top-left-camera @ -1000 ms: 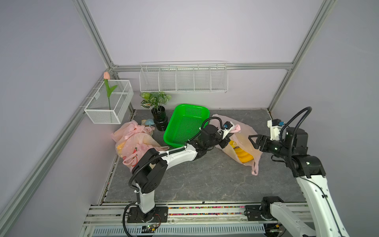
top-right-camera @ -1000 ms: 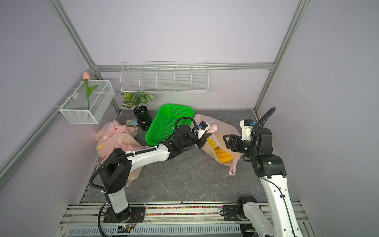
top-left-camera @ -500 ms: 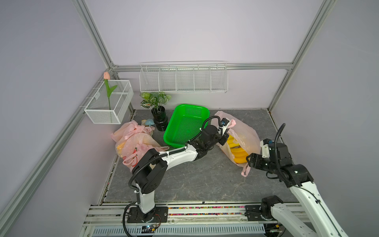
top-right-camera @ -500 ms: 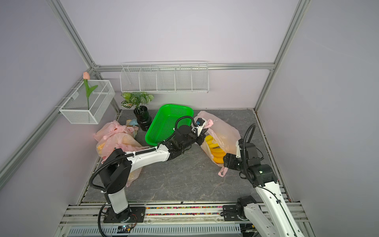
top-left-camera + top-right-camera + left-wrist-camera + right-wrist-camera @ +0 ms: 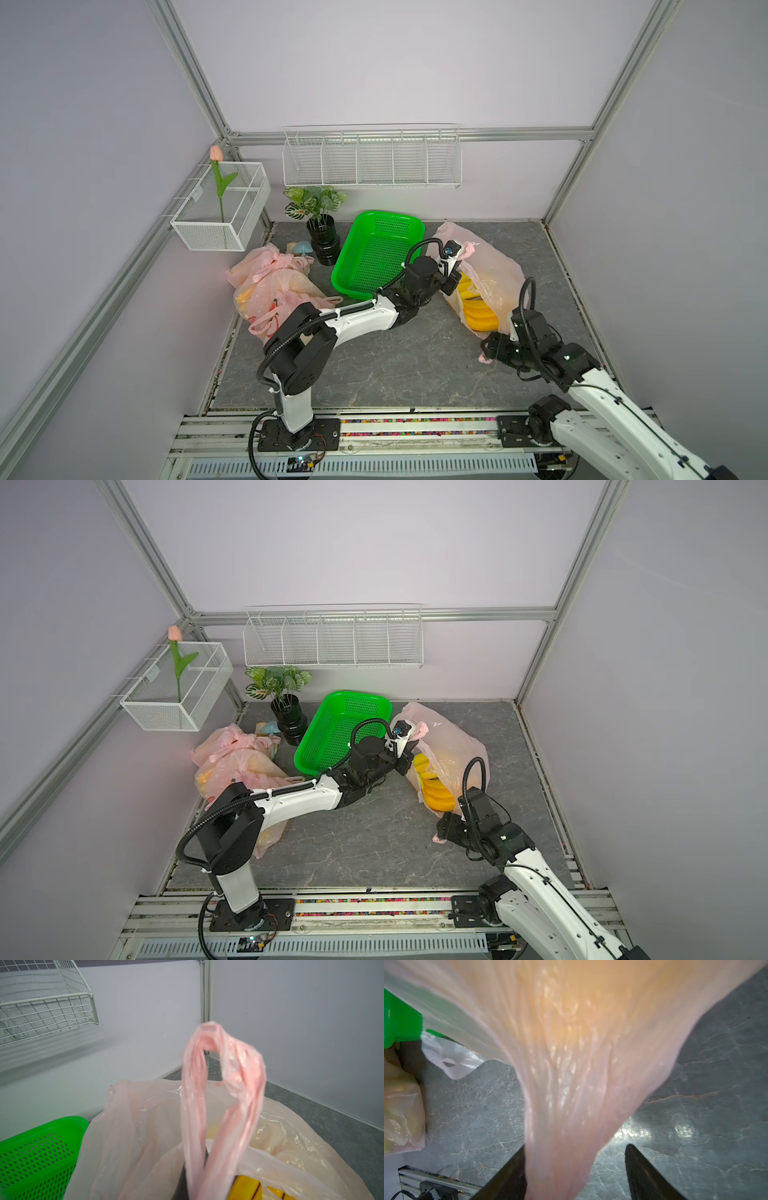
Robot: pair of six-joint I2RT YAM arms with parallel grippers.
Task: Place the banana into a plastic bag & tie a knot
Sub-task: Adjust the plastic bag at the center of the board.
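Note:
A translucent pink plastic bag (image 5: 494, 274) (image 5: 453, 746) stands right of centre with yellow bananas (image 5: 478, 311) (image 5: 436, 791) inside. My left gripper (image 5: 456, 270) is at the bag's mouth, shut on one pink handle (image 5: 197, 1105), which loops up in the left wrist view; its jaws are mostly hidden by plastic. My right gripper (image 5: 489, 350) (image 5: 575, 1147) hangs low in front of the bag, open. The bag's other stretched handle strip (image 5: 566, 1105) runs between its fingers (image 5: 517, 1167), against one of them and clear of the other. The strip's end (image 5: 484, 359) pokes out below.
A green perforated basket (image 5: 376, 253) lies just left of the bag, beside my left arm. Tied pink bags (image 5: 274, 286) are heaped at the left wall next to a potted plant (image 5: 320, 232). A wire shelf (image 5: 372, 160) hangs on the back wall.
My right arm has dropped from beside the bag and swung toward the front edge, drawing the handle strip out with it. The bag has shifted slightly. The left gripper has kept its hold.

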